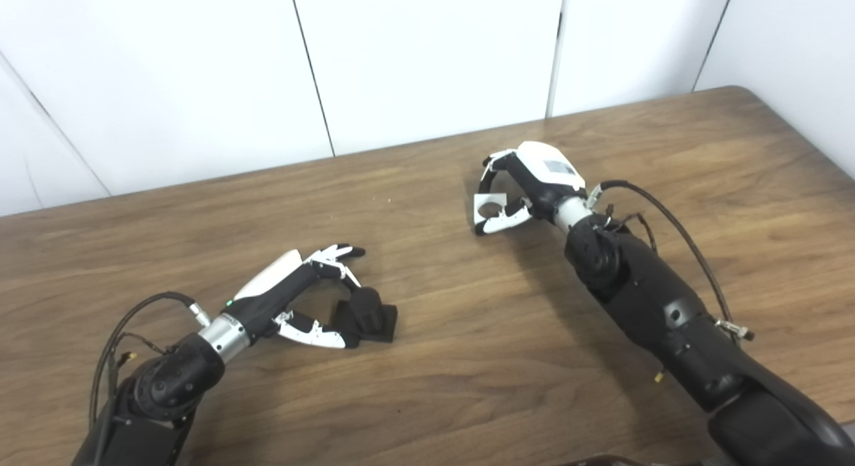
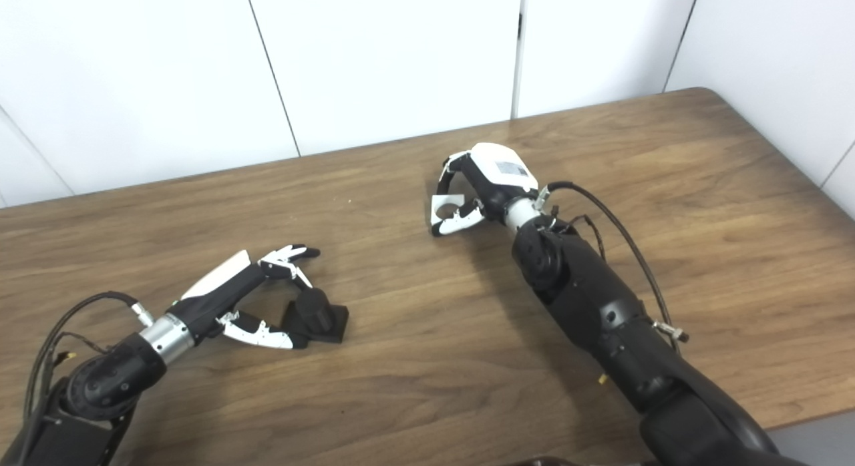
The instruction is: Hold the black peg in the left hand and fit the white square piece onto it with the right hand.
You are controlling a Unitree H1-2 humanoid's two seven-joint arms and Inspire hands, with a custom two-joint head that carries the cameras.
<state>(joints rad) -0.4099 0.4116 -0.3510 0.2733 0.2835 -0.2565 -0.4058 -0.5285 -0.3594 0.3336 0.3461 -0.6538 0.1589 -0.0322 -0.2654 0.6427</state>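
Left hand (image 1: 294, 299) fingers closed around black peg (image 2: 319, 317); right hand (image 1: 528, 185) fingers grip white square piece (image 1: 489, 207).

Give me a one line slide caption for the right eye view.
Left hand reaches around the black peg on the wooden table; right hand grips the white square piece.

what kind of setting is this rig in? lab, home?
Probably a lab or test room: a bare wood-grain table against plain white wall panels, with only the black peg and the white square piece out.

white square piece (image 1: 489, 207) partly covered by right hand (image 1: 528, 185); black peg (image 2: 314, 316) base edge behind left hand (image 2: 250, 299) thumb
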